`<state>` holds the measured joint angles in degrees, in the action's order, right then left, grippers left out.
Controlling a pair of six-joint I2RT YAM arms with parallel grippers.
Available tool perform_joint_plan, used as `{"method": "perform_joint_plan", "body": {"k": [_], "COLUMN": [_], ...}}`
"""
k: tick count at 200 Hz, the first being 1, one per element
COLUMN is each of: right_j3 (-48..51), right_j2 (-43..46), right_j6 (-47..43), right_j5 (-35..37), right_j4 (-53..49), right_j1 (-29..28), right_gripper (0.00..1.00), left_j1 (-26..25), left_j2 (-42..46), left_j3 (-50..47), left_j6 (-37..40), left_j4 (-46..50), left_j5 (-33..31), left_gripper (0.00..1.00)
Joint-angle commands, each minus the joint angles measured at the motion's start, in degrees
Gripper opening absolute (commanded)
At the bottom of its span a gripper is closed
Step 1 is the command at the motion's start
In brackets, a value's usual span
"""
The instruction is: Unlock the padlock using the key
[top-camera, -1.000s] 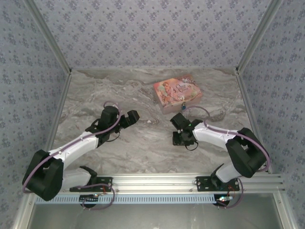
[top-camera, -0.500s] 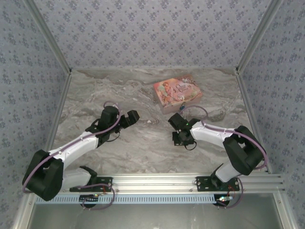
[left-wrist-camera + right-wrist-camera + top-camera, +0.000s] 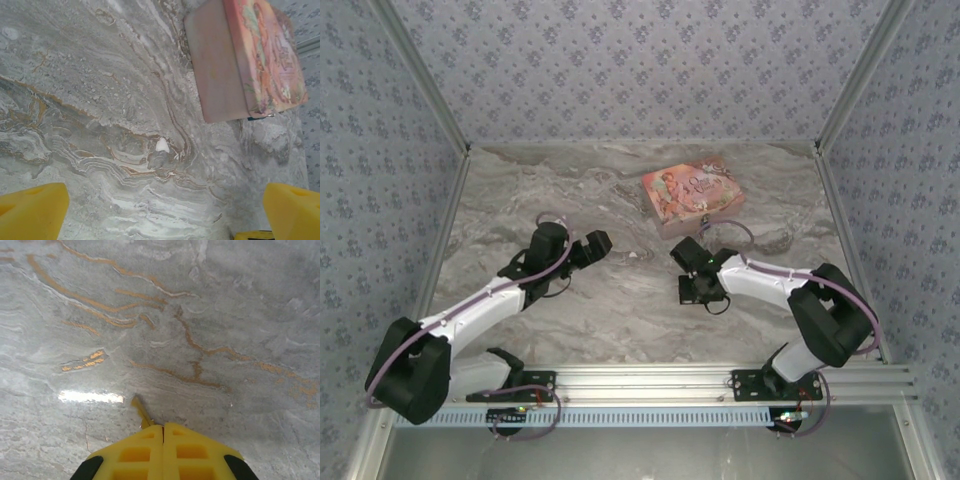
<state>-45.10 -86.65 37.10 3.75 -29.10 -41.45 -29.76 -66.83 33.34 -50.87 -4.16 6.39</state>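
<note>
one small brass key pinched in the right gripper, yellow fingers pressed flat together, only the tip poking out ahead, low over the marble table. gripped that way, probably, to leave the blade free and pointing forward for the keyhole. no gap between the pads, so a firm clench rather than a loose cradle.

nothing in the left gripper: spread as wide as possible, one yellow finger at either lower corner of its wrist view, hovering above bare marble. kept ready, at a guess, to steady the lock during insertion.

tucked at a corner of the pink box, touching or just beside it: the padlock, a sliver of blue and metal, keyhole direction impossible to tell at this size. seen from above, near the right gripper and well apart from the left.

judged stage: key in hand, lock neither reached nor held.
</note>
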Motion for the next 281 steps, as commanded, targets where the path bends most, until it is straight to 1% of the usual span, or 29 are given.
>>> {"method": "perform_joint_plan", "body": {"k": [1, 31, 47, 76, 95, 123, 159, 178, 194, 230, 259, 281], "right_j3": [2.51, 7.75, 10.14, 12.82, 12.85, 10.82, 7.85, 6.35, 5.07, 2.83, 1.28, 0.58], "right_j2": [4.03, 10.43, 13.12, 17.16, 19.16, 20.91, 20.22, 19.52, 18.89, 16.87, 14.51, 12.61], "right_j6": [1.43, 1.92, 2.63, 5.49, 6.77, 5.89, 6.47, 8.27, 9.64, 12.23, 12.98, 14.02], "right_j5": [0.69, -1.98, -4.67, -7.66, -8.29, -7.39, -7.95, -7.88, -7.79, -8.30, -7.97, -8.03], "right_j4": [3.17, 13.26, 18.34, 26.69, 31.01, 34.43, 37.72, 38.50, 38.54, 39.50, 41.13, 43.14], "right_j1": [-0.20, 1.33, 3.01, 5.65, 6.62, 6.73, 6.41, 6.08, 5.73, 4.33, 1.92, 0.08], "right_gripper": [0.00, 0.00, 0.00, 0.00, 0.00, 0.00, 0.00, 0.00, 0.00, 0.00, 0.00, 0.00], "left_j1": [-0.47, -0.47, -0.44, -0.46, -0.45, -0.62, -1.82, -2.64, -3.28, -4.65, -5.15, -5.26], "left_j2": [3.24, 6.03, 7.17, 8.29, 7.40, 5.28, 4.40, 4.58, 4.81, 4.37, 2.41, -0.18], "left_j3": [0.89, 0.19, -0.31, -1.24, -1.35, -1.26, -1.44, -1.35, -1.11, -0.91, -0.32, 0.31], "left_j6": [0.17, -2.06, -4.37, -12.04, -19.73, -35.56, -53.81, -62.61, -68.28, -76.71, -79.41, -81.12], "left_j4": [1.15, 1.55, 1.29, -0.49, -3.19, -5.87, -9.36, -9.41, -8.82, -8.84, -11.55, -14.78], "left_j5": [-0.31, 2.23, 4.02, 6.84, 9.09, 9.77, 6.54, 4.64, 3.68, 3.01, 3.56, 5.42], "left_gripper": [0.99, 0.99, 0.99, 0.99, 0.98, 0.95, 0.83, 0.80, 0.78, 0.76, 0.76, 0.71]}}
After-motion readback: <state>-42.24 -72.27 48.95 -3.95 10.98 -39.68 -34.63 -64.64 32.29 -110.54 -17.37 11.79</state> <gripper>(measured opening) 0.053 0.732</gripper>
